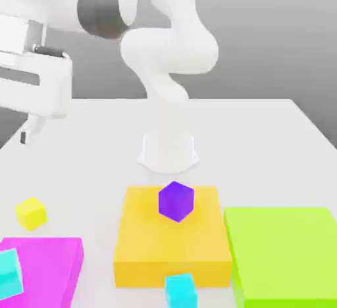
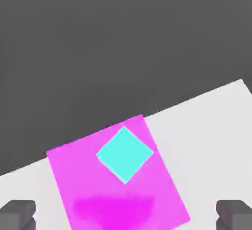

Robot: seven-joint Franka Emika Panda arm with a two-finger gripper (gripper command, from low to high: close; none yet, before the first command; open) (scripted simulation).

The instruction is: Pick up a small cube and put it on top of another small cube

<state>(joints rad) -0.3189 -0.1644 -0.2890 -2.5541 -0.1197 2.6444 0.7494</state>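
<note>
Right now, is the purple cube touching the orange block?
Touching. In the exterior view the purple cube sits on the flat orange block, tilted, its lower edge meeting the block's top face with no gap.
</note>
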